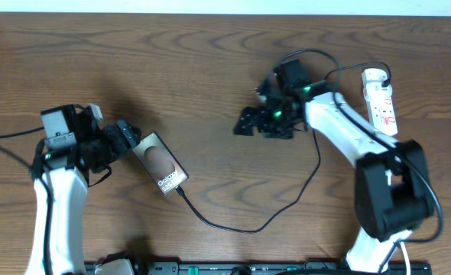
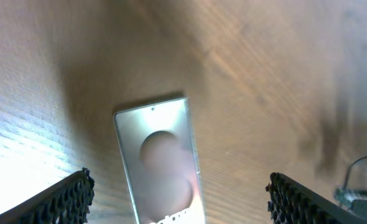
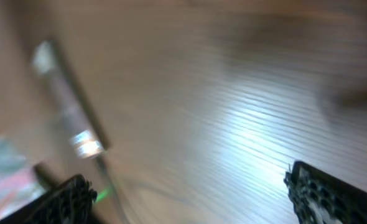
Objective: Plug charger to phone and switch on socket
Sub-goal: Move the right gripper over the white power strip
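The phone (image 1: 161,163) lies flat on the wooden table, tilted, its lettered end toward the front. The charger (image 1: 241,228), a thin black cable, meets the phone's lower end and loops right toward the right arm. My left gripper (image 1: 133,144) is open at the phone's upper end. In the left wrist view the phone (image 2: 162,168) lies between the spread fingers (image 2: 65,199), touching neither. My right gripper (image 1: 244,124) hangs open over bare wood mid-table with nothing in it. The white socket (image 1: 381,99) lies at the far right, behind the right arm.
The right wrist view is blurred by motion; its fingertips (image 3: 333,199) stand wide over wood grain. The robot's thicker black cables (image 1: 329,72) arch near the socket. A dark rail (image 1: 248,267) runs along the front edge.
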{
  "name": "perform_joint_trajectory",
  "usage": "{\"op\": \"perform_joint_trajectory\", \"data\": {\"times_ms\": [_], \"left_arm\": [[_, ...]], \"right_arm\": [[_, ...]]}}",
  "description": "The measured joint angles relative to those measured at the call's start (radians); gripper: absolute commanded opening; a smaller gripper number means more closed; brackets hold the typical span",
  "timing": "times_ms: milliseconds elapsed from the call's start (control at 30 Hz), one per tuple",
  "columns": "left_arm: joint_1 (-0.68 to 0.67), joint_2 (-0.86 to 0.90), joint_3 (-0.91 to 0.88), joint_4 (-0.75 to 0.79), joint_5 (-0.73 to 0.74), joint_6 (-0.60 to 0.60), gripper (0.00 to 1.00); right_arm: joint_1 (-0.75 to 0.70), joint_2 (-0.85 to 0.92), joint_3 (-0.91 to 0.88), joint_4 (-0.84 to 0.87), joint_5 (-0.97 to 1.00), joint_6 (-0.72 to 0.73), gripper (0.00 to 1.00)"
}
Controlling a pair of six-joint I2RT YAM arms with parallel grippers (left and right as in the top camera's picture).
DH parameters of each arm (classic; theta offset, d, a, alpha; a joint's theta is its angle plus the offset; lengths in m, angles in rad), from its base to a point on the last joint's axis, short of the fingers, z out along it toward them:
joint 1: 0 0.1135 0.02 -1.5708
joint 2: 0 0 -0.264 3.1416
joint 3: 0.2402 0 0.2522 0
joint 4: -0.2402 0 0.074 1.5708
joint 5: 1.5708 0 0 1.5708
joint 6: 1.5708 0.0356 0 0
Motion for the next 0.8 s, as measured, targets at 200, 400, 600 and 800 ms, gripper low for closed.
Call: {"op": "perform_joint_trajectory", "data": {"times_ms": [200, 400, 600, 800], "left_arm": [[0.0, -0.111, 0.0, 0.0, -0.007, 0.0, 0.88], [0.0, -0.119, 0.0, -0.002, -0.011, 0.0, 0.89], [0.0, -0.115, 0.0, -0.003, -0.011, 0.0, 0.89], [0.0, -0.112, 0.0, -0.005, -0.013, 0.0, 0.89]], "right_arm": [[-0.031, -0.254, 0.066, -0.153, 0.435, 0.106, 0.99], [-0.113, -0.47, 0.087, -0.144, 0.834, 0.196, 0.99], [-0.297, -0.47, 0.087, -0.095, 0.967, 0.2, 0.99], [-0.595, -0.389, 0.087, 0.009, 0.705, -0.005, 0.99]]}}
